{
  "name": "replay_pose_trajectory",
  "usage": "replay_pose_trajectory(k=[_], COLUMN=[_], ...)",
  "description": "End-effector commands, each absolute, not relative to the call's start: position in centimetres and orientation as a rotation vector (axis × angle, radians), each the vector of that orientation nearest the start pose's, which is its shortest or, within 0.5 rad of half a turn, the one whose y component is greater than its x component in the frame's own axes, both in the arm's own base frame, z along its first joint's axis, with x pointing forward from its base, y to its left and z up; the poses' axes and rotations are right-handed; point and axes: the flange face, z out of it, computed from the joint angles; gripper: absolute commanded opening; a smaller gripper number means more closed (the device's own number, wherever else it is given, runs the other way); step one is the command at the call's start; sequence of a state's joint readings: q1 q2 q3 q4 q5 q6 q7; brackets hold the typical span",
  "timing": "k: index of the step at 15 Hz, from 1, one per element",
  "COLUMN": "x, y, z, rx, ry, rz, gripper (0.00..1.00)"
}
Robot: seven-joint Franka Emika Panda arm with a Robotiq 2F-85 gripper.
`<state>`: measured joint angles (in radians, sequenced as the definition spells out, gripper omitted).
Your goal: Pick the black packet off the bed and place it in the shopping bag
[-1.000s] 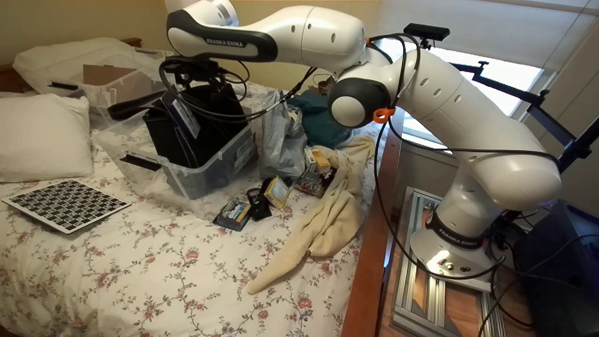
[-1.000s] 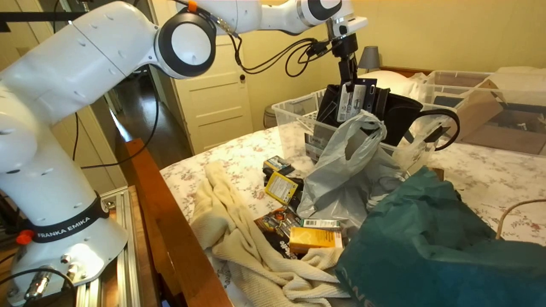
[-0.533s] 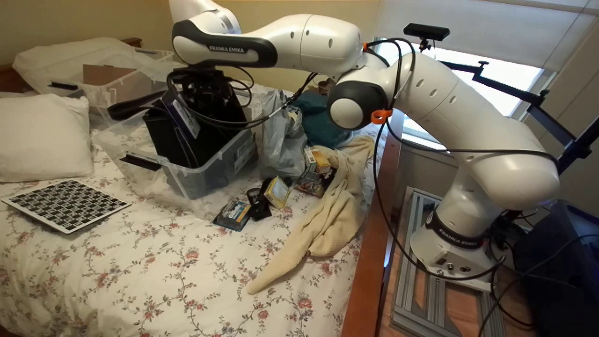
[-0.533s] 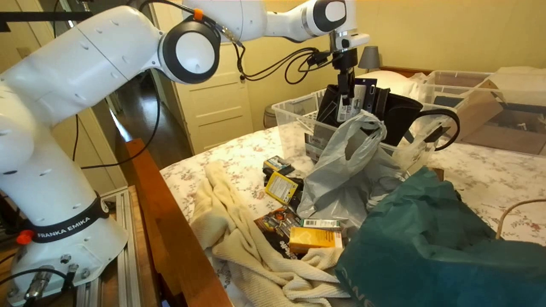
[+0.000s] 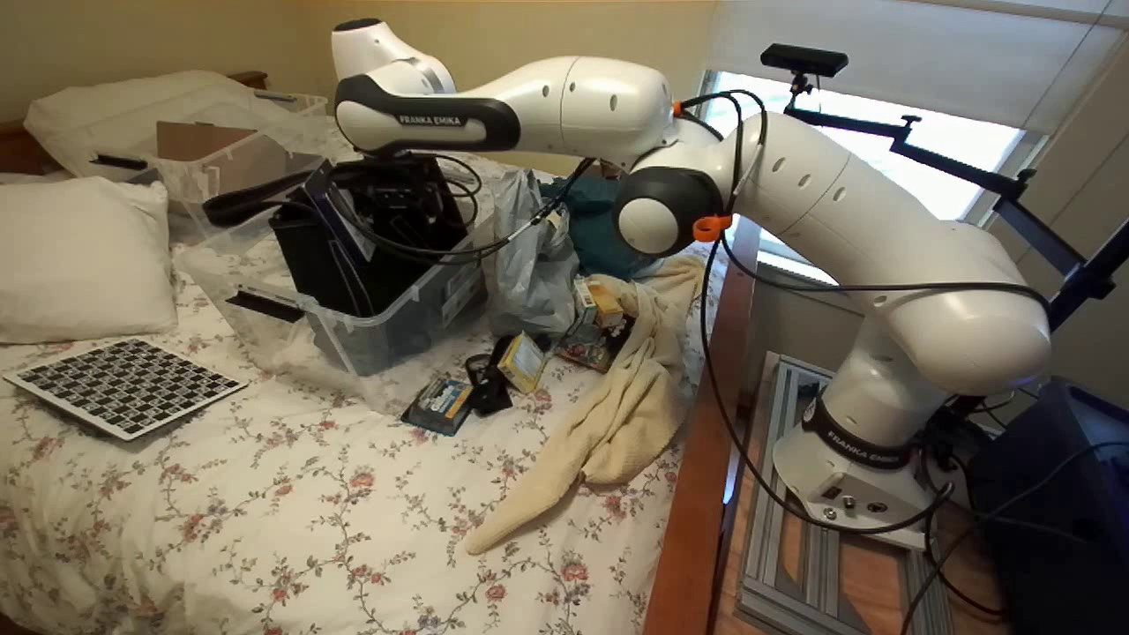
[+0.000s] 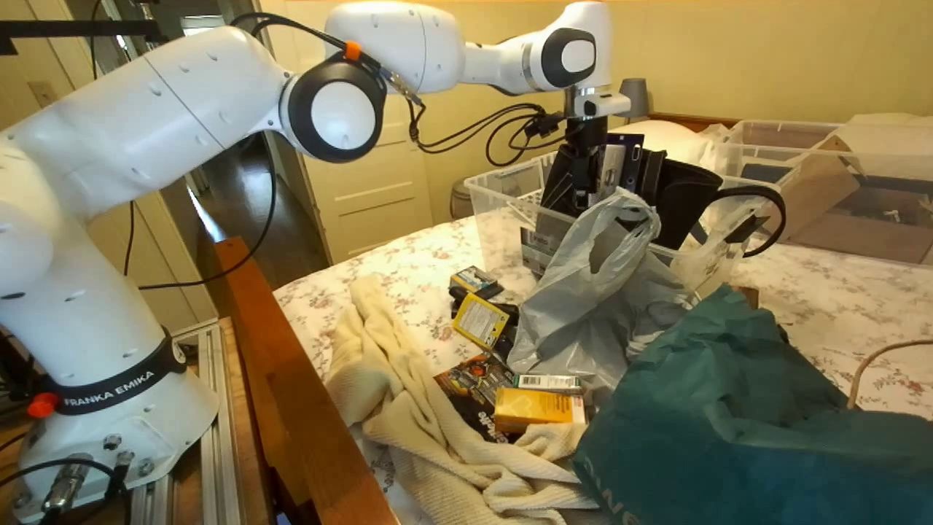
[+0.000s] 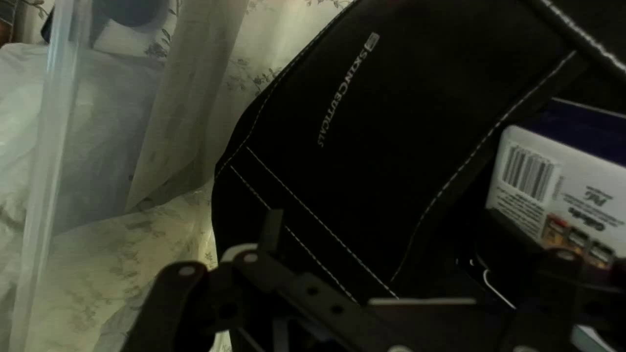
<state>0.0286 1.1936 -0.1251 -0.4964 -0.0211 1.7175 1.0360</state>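
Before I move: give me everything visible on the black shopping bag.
The shopping bag is black, soft-sided, fabric-looking and pale-stitched, with SKINCEUTICALS lettering. It sits tilted inside the clear plastic bin, a black loop handle reaching out over the bin's edge. A white box with a barcode appears to stand in its open top. The open claw is close to it; whether they touch can't be told.

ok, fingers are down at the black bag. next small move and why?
Probably ease further down a little. The fingers are open at the black bag, and one overlaps the barcoded box in the wrist view; contact I can't tell. I see nothing held, and the hand has been coming down open, so a little lower carries that on.
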Motion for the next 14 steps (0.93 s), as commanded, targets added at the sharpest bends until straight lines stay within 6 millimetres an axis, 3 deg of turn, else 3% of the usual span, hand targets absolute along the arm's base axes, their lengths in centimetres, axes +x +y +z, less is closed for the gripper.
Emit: replay_pose_trajectory(k=[1, 14], x=[80.7, 81.4], y=[-2.1, -2.7], z=[29.5, 27.1], rx=[-2.768, -2.584], ry=[1.623, 1.788], rz=[-0.106, -0.158], gripper=[1.00, 1.00])
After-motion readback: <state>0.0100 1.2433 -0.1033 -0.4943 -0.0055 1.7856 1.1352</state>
